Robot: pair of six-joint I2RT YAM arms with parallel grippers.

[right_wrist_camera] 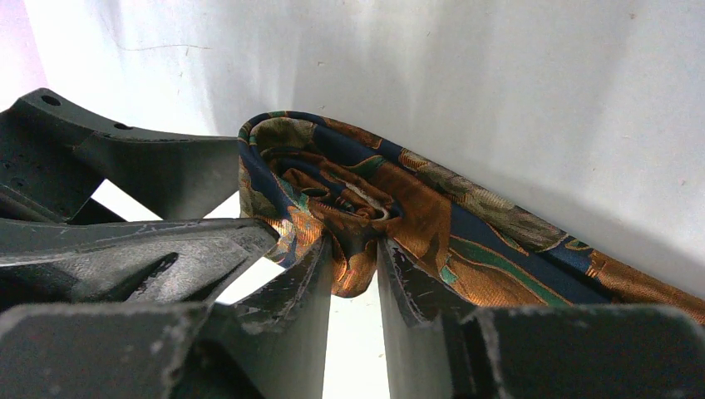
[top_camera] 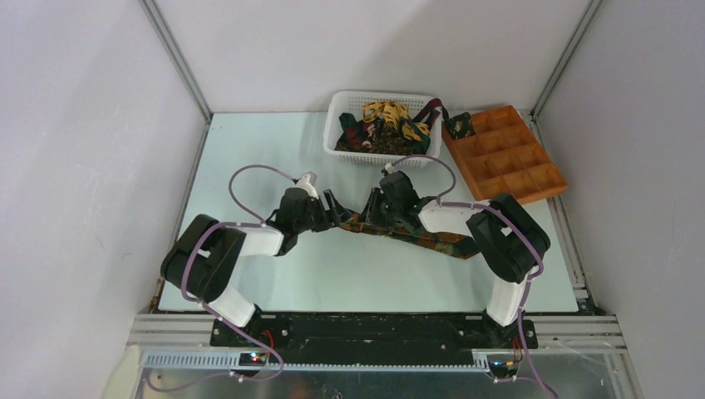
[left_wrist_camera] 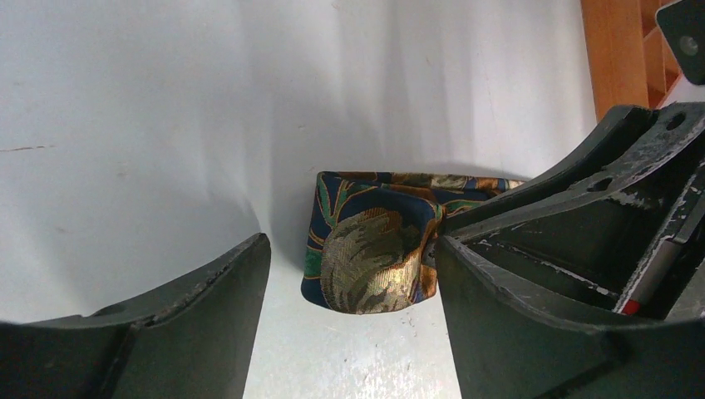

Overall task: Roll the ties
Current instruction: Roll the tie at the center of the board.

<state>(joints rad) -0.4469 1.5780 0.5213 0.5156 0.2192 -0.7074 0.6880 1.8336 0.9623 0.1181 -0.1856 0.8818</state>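
Overhead view of a pale counter (top_camera: pixel 274 150) with two dark arms reaching toward each other at its middle. On the left, my left tool (left_wrist_camera: pixel 353 243) stands released, its jaws spread wide on either side of the folded end of a tie (left_wrist_camera: pixel 370 266). The right-hand finger looks to be just touching the fabric; the other is clear of it.

The tie is dark blue-green with brown and orange leaf shapes. It lies on the counter between the two tools, and its long tail runs off to the right under my right arm. My right tool (right_wrist_camera: pixel 353 248) is clenched on the tie, pinching the tight inner turns of a coil of only a few turns.

Against the back wall, a white basket (top_camera: pixel 337 116) holds a heap of loose ties (top_camera: pixel 384 116), yellow-gold and dark. To its right sits an orange-brown tray (top_camera: pixel 509 155). A small dark roll (top_camera: pixel 459 125) lies in the tray's corner compartment nearest the basket.

I judge the tie to be light, limp and slick, so it will likely sag, slip and spring open if let go. The best place to hold it is the coil itself, squeezed across its flat sides, with the other tool steadying the outer wrap while the tail feeds in.
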